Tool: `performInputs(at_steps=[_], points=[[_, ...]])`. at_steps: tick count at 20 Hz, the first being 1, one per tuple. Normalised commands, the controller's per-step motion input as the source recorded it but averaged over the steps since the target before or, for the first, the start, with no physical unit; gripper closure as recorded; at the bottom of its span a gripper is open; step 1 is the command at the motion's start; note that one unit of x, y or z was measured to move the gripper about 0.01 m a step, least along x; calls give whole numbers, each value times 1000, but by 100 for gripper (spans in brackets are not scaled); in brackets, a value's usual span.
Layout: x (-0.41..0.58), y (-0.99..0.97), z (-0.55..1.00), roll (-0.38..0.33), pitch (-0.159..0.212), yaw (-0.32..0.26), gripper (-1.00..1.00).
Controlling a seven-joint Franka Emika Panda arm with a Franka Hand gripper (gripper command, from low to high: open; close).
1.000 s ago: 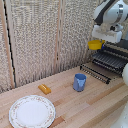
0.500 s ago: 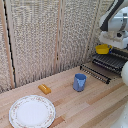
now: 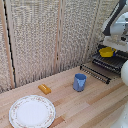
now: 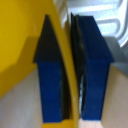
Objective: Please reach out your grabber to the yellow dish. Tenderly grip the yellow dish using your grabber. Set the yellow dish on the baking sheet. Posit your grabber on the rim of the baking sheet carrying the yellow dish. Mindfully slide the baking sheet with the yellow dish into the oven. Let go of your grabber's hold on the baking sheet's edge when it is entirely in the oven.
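Yellow dish, shallow, glossy; rim pinched between blue fingers of tool.

The exterior view is evenly and warmly lit, soft and low in detail, with faint shadows beside the blue cup on the counter. The wrist view is heavily blurred at close range; pale glare washes the metal behind the fingers.
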Motion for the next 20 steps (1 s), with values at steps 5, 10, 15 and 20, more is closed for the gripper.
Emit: performInputs(at_steps=[5,10,15,20], points=[[113,-315,-42,4,-39,0,100],[157,-253,-18,1,-56,1,100],[0,-2,-15,0,0,-4,-100],[21,0,269,-14,2,-9,-100]])
